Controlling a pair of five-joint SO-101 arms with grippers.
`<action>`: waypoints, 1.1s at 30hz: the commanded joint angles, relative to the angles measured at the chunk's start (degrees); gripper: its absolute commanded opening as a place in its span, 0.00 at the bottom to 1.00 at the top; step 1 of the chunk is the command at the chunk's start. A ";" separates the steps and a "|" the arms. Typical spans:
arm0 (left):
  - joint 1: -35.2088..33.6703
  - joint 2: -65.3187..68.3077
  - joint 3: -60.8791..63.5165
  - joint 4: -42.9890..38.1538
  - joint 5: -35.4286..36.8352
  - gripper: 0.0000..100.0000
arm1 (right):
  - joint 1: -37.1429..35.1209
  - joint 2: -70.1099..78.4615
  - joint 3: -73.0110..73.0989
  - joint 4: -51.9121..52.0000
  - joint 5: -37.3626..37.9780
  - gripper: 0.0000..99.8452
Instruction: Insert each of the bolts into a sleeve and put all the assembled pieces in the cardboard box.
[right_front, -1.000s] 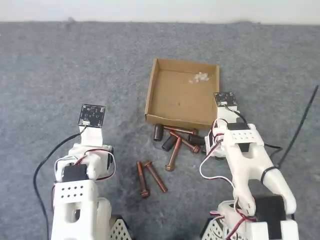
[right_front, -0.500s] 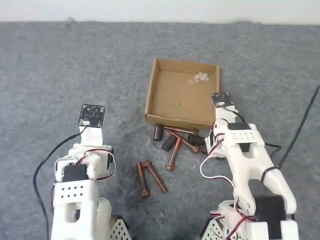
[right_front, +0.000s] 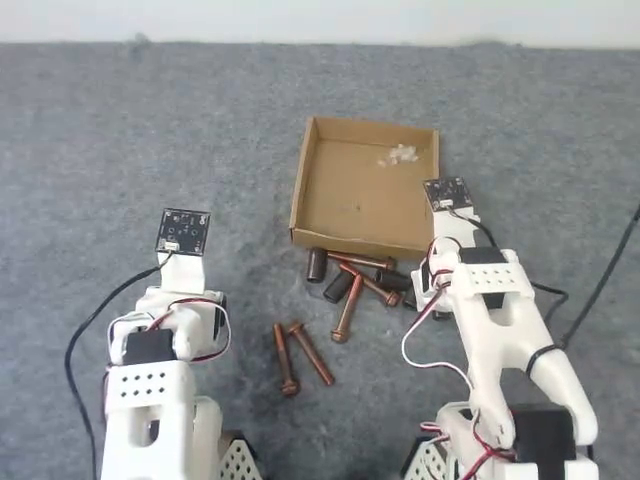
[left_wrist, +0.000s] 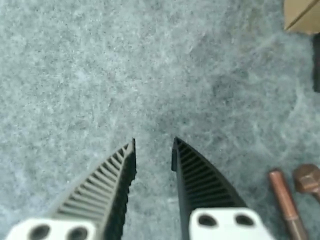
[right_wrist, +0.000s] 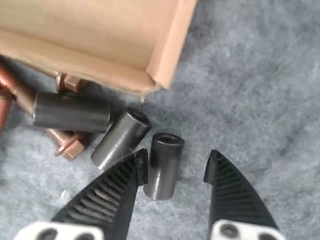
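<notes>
Right gripper (right_wrist: 178, 156) fingers open, nearest sleeve (right_wrist: 164, 166) against one finger: centre it between both, then close. Left gripper (left_wrist: 153, 143) fingers open over desk (left_wrist: 90, 70).

The white plastic left arm (right_front: 160, 345) is sitting folded back, its black ribbed left gripper (left_wrist: 153, 145) hanging with jaws slightly parted. The white right arm (right_front: 490, 300) is standing farther forward, its right gripper (right_wrist: 177, 157) gaping wide.

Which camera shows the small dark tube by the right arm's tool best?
The right wrist view: the sleeve lies close up within the open right tool, hollow end plain. In the high view the right arm stands over that spot. The left wrist view faces carpet and bolt ends elsewhere.
</notes>
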 joint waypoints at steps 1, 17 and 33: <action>-0.35 0.79 -2.59 0.35 -0.53 0.12 | 0.40 -1.10 -0.35 -0.92 1.23 0.19; -0.44 0.79 -2.59 0.44 -0.53 0.12 | -1.71 5.76 -4.31 0.40 4.13 0.18; -0.53 0.44 -2.59 1.49 -0.62 0.12 | -1.19 5.49 -4.22 0.75 4.04 0.01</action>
